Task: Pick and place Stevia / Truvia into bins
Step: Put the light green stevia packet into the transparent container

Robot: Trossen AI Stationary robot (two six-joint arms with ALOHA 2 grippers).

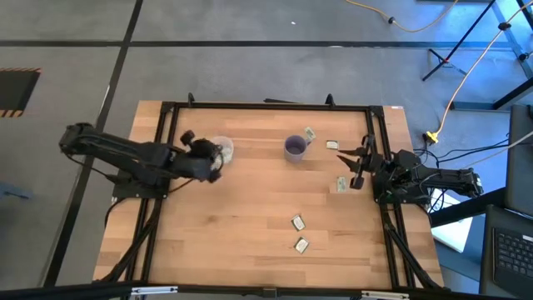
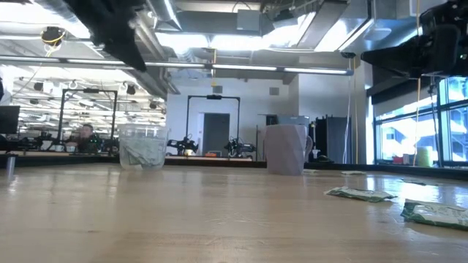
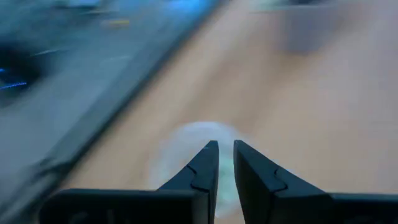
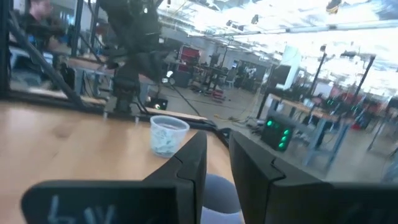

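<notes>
The left tool point(image 1: 218, 160) hangs right over the clear plastic cup point(image 1: 222, 148), and its two fingers point(image 3: 205, 168) sit close together with only a thin gap and nothing seen between them. The cup already has some packets piled in its bottom. The right tool point(image 1: 360, 167) waits off to the other side of the table point(image 1: 250, 242), with its fingers also set narrow and nothing in them. The purple-grey mug point(image 1: 295, 147) stands between the two tools, nearer to the right one.

The sweetener packets are thin, flat and very light. They are soft paper, so they bend and can slide on the smooth wood. I think the best hold is a pinch across the short middle, or on one raised edge, pressing down gently so the packet does not skid away.

I count five packets loose on the table. One point(image 1: 310, 133) lies just beside the mug. One point(image 1: 331, 145) lies near the right tool, and one point(image 1: 341, 183) sits almost under it. Two more point(image 1: 297, 222) point(image 1: 301, 245) lie well apart from both tools. There are two cups and two tools.
</notes>
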